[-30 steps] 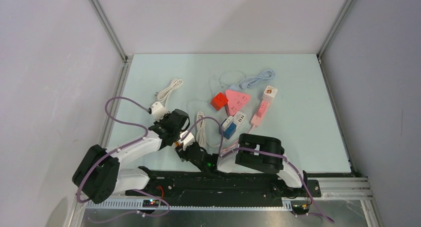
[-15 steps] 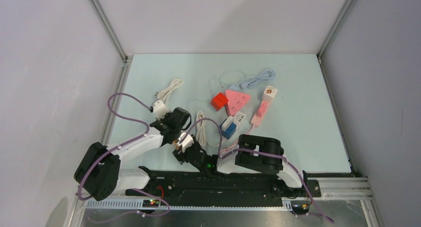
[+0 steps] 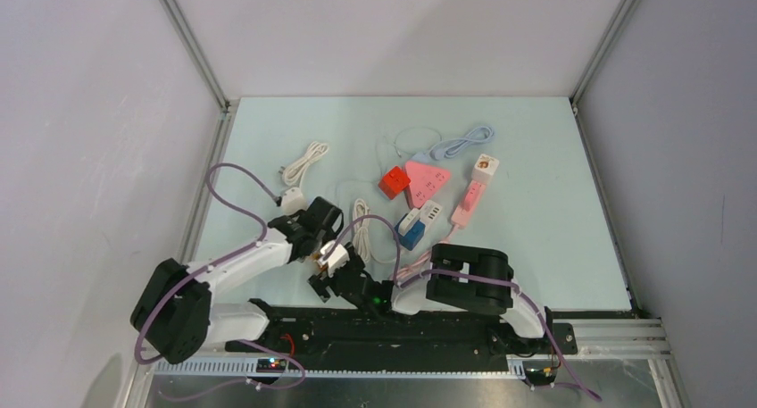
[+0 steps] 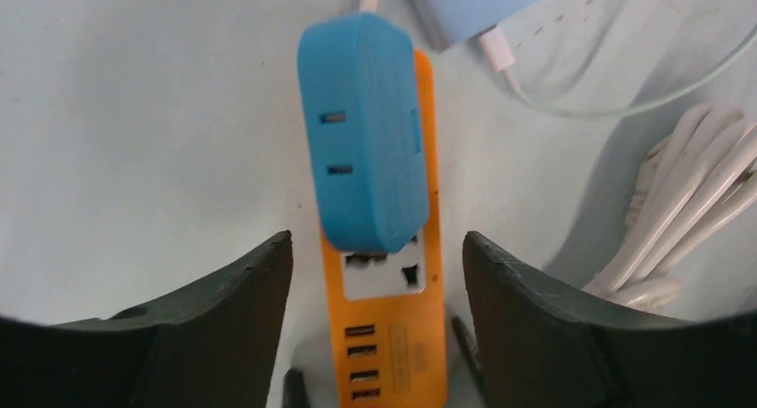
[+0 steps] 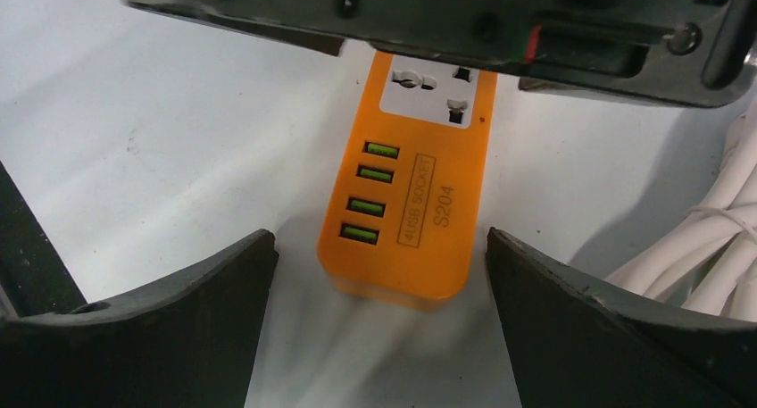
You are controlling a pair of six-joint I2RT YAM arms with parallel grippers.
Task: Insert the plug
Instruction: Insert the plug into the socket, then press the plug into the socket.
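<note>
While both grippers stand apart from it, the blue plug [image 4: 361,131] sits on the far end of the orange power strip [image 4: 393,337], covering the socket there, its two-slot face turned up. Whether its prongs are fully home cannot be told. The strip lies flat on the pale table [image 3: 536,203], close to the near edge, and shows one free universal socket and a row of four USB ports below the plug.

The left gripper [image 4: 377,247] hangs over the strip with its jaws wide, a dark finger [image 4: 223,328] on each side and neither touching plug or strip. The right gripper [image 5: 379,240] faces the strip's other end, also spread wide and holding nothing, with clear table between each finger [image 5: 196,319] and the orange body. In the right wrist view the left gripper's dark body crosses the top, above the strip.

A coiled white cable [image 4: 687,203] lies just beside the strip. A light-blue charger [image 4: 473,6] with a thin cord rests just past the plug's far end. Farther out are a red cube [image 3: 394,181], a pink triangular block [image 3: 427,175] and a pink strip [image 3: 468,203].
</note>
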